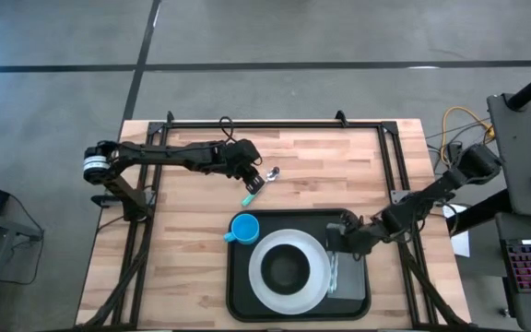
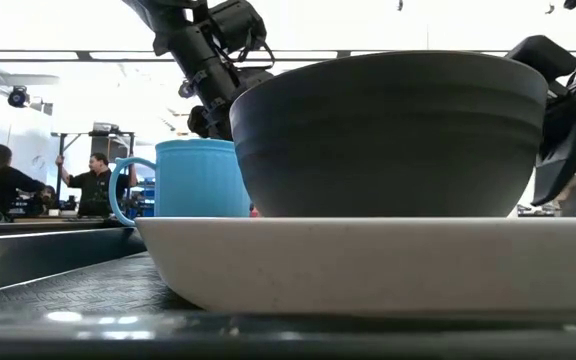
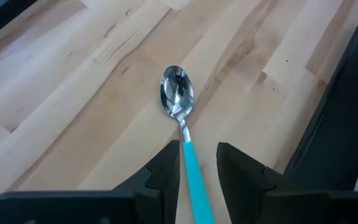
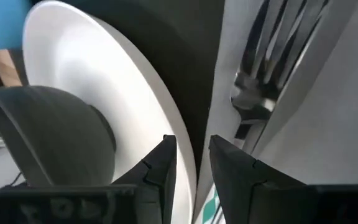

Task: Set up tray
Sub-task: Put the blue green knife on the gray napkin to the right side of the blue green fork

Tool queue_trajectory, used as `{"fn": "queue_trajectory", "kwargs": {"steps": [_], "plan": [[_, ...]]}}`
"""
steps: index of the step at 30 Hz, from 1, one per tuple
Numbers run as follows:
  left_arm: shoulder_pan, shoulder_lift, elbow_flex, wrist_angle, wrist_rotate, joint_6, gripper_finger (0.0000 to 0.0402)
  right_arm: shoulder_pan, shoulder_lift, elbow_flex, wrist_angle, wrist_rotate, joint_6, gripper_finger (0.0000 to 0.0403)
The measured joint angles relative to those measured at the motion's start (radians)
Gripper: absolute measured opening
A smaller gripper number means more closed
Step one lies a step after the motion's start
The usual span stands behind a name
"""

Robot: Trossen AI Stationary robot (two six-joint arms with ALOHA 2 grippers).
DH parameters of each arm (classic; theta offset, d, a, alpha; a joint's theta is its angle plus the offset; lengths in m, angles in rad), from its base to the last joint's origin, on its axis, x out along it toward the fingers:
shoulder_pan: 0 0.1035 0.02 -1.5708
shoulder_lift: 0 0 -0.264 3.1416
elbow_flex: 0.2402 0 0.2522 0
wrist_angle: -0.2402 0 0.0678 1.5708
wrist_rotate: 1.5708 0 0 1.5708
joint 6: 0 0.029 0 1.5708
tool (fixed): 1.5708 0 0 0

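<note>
The wooden tabletop (image 1: 192,267) carries the black tray (image 1: 240,300), the landmark here, lying at its near edge and already loaded. It looks rigid and fairly heavy now that it is laden, with a raised rim that would give the only sensible purchase; its textured floor should stop things sliding, though lifting it by one side would likely tip the crockery. On the tray sits a wide white plate (image 1: 316,281), smooth, glazed and breakable, best left alone or gripped at its lip. A dark grey bowl (image 1: 287,268) stands in the plate's middle, equally fragile. At the tray's far-left corner is a blue mug (image 1: 244,229), its handle pointing away from the plate. Along the tray's right side lies a pale napkin (image 4: 328,124), soft and easily dragged, with a fork (image 4: 263,74) on it. Beyond the tray's far edge, on bare wood, lies a spoon (image 3: 178,99) with a teal handle: light, stiff and slippery, best pinched across its handle. The left tool (image 3: 196,158) hovers well above that handle, fingers not yet down either side. The right tool (image 4: 192,155) hovers over the tray's right side, between plate and fork, part-open and holding nothing.
</note>
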Motion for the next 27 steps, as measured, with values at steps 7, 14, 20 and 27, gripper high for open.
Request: {"fn": "queue_trajectory", "kwargs": {"steps": [7,14,20,27], "plan": [[0.0,0.0,0.0,0.0,0.004,0.0,0.0087,0.003,-0.007,0.024,-0.042,-0.035,-0.016,0.0084],[0.004,0.0,0.0,0.003,0.01,0.0,0.0087,0.005,-0.008,0.057,-0.187,-0.075,0.0,0.0081],[0.005,0.0,0.0,0.003,0.012,0.0,0.0087,0.007,-0.02,0.09,-0.285,-0.092,-0.001,0.0077],[0.005,0.0,0.0,0.003,0.012,0.001,0.0087,0.008,-0.024,0.163,-0.424,-0.092,-0.027,0.0077]]}}
